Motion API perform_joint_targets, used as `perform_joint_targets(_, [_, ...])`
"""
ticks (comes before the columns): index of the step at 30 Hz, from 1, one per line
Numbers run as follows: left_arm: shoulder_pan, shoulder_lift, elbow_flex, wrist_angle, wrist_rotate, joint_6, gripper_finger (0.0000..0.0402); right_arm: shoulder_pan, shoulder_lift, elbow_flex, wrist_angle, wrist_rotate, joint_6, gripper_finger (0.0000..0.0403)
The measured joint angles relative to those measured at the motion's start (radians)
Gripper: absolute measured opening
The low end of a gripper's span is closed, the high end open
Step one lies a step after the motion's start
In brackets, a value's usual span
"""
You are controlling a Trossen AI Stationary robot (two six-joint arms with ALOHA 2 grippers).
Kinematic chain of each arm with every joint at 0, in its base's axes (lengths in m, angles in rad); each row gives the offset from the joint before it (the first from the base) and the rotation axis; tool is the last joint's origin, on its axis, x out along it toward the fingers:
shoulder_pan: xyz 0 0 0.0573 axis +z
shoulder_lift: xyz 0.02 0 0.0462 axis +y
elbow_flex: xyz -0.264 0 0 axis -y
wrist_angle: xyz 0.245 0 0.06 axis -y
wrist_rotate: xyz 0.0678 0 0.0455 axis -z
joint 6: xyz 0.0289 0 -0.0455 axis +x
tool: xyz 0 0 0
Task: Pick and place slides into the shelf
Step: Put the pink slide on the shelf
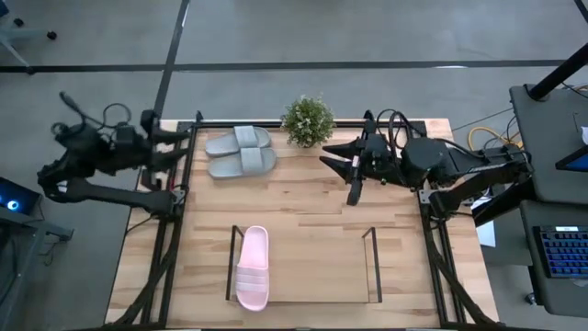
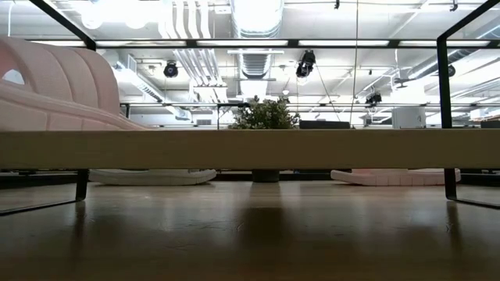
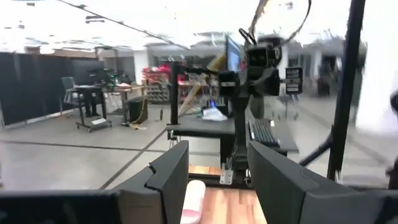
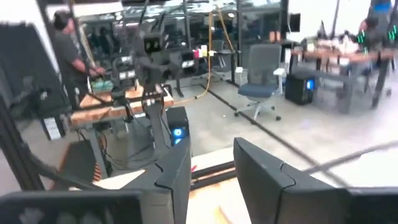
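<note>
Grey slides [image 1: 241,153] well apart from open, empty right end effector [image 1: 342,163], left end effector [image 1: 184,147] open.

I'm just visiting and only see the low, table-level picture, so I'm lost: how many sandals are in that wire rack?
Observer: One. From above, a single pink slide lies at the left end of the shelf.
Visitor: And the grey shapes behind it?
Observer: Those are the grey slides, side by side on the table next to the plant.
Visitor: Where are the arms?
Observer: The right gripper hangs over the table near the plant, open and empty. The left gripper is moving at the table's left edge.
</note>
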Motion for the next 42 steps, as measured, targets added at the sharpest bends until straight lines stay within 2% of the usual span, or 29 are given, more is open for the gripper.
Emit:
perform_joint_targets(3, [0.0,-0.132,-0.134,0.02,-0.061,-0.053,0.0151,-0.031,-0.007,0.0,-0.019,-0.069,0.08,0.0128])
perform_joint_targets(6, [0.0,-0.237,-0.245,0.036,-0.07,-0.13,0.0151,-0.056,-0.009,-0.009,-0.09,-0.077,0.157,0.0149])
perform_joint_targets(9, [0.0,-0.332,-0.323,0.079,-0.091,-0.15,0.0151,-0.087,-0.006,-0.035,-0.179,-0.075,0.241,0.0175])
perform_joint_targets(14, [0.0,-0.407,-0.397,0.124,-0.095,-0.159,0.0151,-0.153,-0.012,-0.124,-0.306,-0.075,0.407,0.0213])
perform_joint_targets(22, [0.0,-0.408,-0.396,0.123,-0.1,-0.156,0.0151,-0.233,-0.096,-0.285,-0.325,-0.083,0.587,0.024])
perform_joint_targets(31, [0.0,-0.377,-0.399,0.118,-0.139,-0.149,0.0151,-0.391,-0.268,-0.507,-0.335,-0.09,0.911,0.0242])
perform_joint_targets(39, [0.0,-0.346,-0.399,0.116,-0.144,-0.149,0.0151,-0.539,-0.31,-0.59,-0.341,-0.226,0.952,0.0242])
perform_joint_targets(42, [0.0,-0.334,-0.399,0.115,-0.145,-0.154,0.0151,-0.592,-0.306,-0.601,-0.404,-0.268,0.929,0.0242])
